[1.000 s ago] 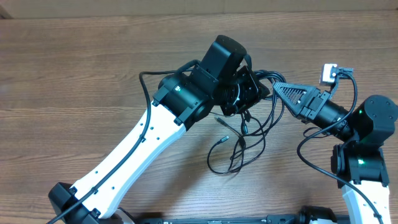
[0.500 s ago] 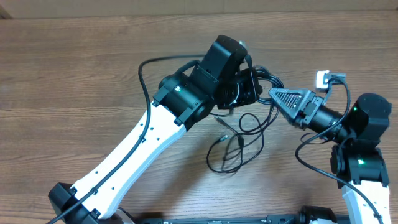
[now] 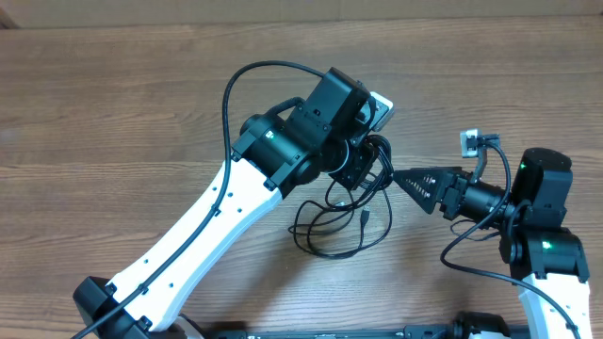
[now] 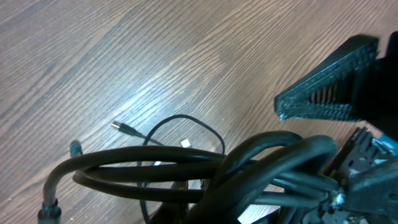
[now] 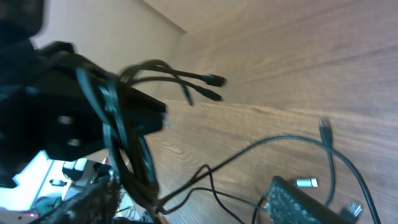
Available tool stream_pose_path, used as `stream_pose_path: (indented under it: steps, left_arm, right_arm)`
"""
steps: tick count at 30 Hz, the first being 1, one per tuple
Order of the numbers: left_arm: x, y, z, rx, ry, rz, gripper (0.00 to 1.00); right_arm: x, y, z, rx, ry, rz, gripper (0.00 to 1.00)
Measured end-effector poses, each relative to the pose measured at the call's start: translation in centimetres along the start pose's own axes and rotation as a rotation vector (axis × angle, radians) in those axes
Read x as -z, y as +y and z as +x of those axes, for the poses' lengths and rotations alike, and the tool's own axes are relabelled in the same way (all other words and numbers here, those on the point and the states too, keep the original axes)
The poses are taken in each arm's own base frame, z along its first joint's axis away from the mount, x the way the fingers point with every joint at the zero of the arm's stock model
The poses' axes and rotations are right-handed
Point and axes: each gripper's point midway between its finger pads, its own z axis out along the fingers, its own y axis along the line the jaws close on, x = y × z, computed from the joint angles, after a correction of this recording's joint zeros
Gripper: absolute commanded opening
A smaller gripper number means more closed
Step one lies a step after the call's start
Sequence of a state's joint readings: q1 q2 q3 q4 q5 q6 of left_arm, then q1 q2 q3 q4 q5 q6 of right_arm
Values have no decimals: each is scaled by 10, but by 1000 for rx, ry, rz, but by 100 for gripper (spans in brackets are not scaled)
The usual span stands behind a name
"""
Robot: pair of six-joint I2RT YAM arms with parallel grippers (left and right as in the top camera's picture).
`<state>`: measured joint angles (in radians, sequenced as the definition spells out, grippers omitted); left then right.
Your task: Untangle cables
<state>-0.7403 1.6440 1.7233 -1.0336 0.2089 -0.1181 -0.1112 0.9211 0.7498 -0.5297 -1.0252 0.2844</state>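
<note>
Black cables [image 4: 280, 158] hang bunched around the left gripper [image 3: 363, 155], with loose loops trailing onto the table [image 3: 113, 113]. Its jaws are buried in the bunch, so I cannot tell their opening. The right gripper [image 3: 415, 179], poised just beside, is mostly open. Pulling one strand from here could cinch the loops into a knot or snag a plug.

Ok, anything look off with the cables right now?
Yes. The cables are bunched in a thick clump at the left claw, held up off the table, with thin loops trailing down onto the wood. Whether the claw truly grips them is hidden. No damage visible.
</note>
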Motion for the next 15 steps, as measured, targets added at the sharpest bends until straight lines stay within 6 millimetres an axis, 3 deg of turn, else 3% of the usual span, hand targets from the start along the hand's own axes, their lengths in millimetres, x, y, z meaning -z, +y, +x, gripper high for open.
stream_pose_path:
  steps: [8, 10, 11, 12, 15]
  left_arm:
    - [-1, -8, -1, -43, -5, 9, 4]
    - [-2, -11, 0, -50, -3, 13, 4]
    - [-2, -12, 0, -52, -3, 15, 4]
    - [-2, -13, 0, -54, -5, 16, 4]
    - [-2, -14, -6, -58, -26, 19, 4]
  right_arm:
    - [2, 24, 2, 134, 22, -133, 64]
    - [2, 28, 4, 159, 28, -157, 53]
    - [3, 29, 5, 172, 31, -169, 35]
    - [3, 32, 6, 188, 33, -182, 29]
    - [4, 37, 8, 218, 40, -214, 18]
